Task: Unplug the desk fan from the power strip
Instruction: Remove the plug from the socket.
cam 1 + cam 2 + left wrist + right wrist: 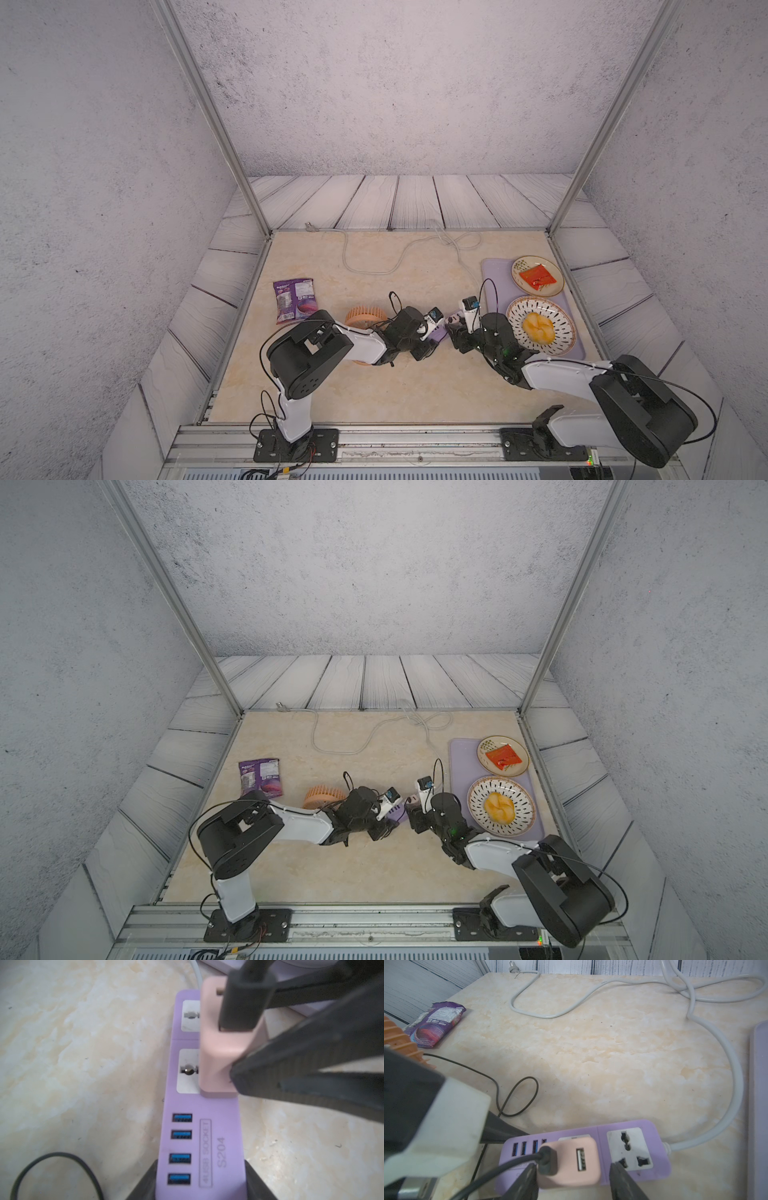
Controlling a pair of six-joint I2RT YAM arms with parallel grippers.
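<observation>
1 crinkled purple foil snack packet [293,301] lies at the left of the marbled cream bench [415,382]. Next comes the desk fan [361,318], round orange plastic with thin slats, its upper half clear of the left arm. Its thin black cord [517,1095] loops once on the bench. The left tool [200,1186] is clamped tight on the USB end of the power strip [224,1126], a smooth lavender bar with 4 blue ports and 2 white sockets, lying flat at mid-bench. The plug [216,1047], a rounded pale pink cube, sits in the socket nearest the ports. The right tool [571,1169] straddles it narrowly; whether both fingers pinch it I cannot tell. Far right, a flat lavender tray [494,274] carries 2 round plates [519,316].
</observation>
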